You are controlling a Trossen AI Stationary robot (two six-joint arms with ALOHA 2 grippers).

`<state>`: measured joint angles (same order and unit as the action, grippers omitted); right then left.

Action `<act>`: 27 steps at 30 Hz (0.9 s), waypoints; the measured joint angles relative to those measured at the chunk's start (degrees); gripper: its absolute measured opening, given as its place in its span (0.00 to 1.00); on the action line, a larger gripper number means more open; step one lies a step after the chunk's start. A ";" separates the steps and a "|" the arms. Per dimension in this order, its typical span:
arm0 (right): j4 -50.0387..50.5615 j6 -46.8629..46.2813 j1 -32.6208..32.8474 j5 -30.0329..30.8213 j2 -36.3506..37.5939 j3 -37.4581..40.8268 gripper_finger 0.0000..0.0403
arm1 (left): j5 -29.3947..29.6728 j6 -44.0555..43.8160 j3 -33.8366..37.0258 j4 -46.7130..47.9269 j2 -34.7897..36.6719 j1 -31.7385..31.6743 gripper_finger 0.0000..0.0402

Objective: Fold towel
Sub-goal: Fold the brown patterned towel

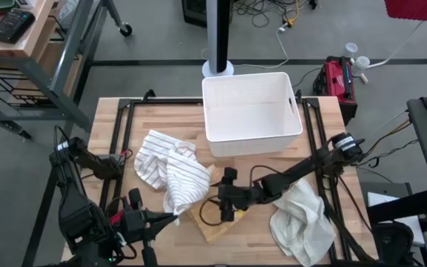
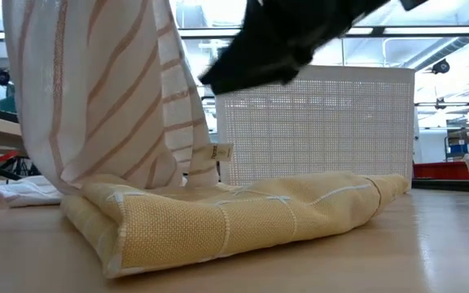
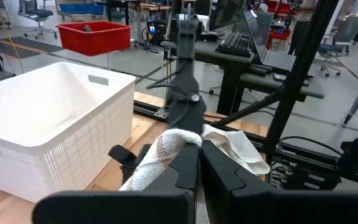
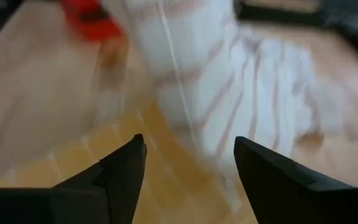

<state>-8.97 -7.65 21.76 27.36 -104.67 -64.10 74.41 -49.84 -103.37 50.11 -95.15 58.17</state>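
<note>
A white towel with brown stripes [image 1: 170, 169] lies crumpled left of the table's middle. One end rises to my left gripper [image 1: 172, 217], which is shut on it near the front edge. In the low view the striped towel [image 2: 96, 89] hangs down onto a folded yellow towel [image 2: 226, 220], which lies flat on the table. My right gripper [image 1: 227, 197] hovers open just right of the striped towel and over the yellow towel [image 1: 215, 225]. Nothing is held between its fingers in the right wrist view [image 4: 188, 155]. My left gripper pinches a thin corner of the striped towel [image 3: 165, 145] between its two fingers. The fingers come at it nearly level from the table's near left corner. The towel droops from the hold, its rest lying on the table and on the yellow towel.
A white plastic basket [image 1: 252, 113] stands at the table's far middle. A crumpled plain white towel [image 1: 302, 221] lies at the near right, beside my right arm. Black rails run along the table's left and right sides.
</note>
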 joint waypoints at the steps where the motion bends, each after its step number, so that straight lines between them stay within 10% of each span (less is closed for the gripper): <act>1: -1.94 1.20 0.23 2.89 -0.47 0.00 0.60 | 0.00 0.00 0.00 0.00 0.00 0.00 0.00; 21: -17.56 7.26 -2.59 6.47 -8.91 -2.19 0.55 | 6.20 3.05 0.00 -2.62 0.20 -0.04 0.00; 27: -9.55 9.43 -4.17 16.20 -12.65 -5.08 0.47 | 7.69 11.92 0.00 -10.29 0.28 0.01 0.00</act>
<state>-18.51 1.78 17.58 43.57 -117.33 -69.18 82.11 -37.93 -103.37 39.82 -94.87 58.18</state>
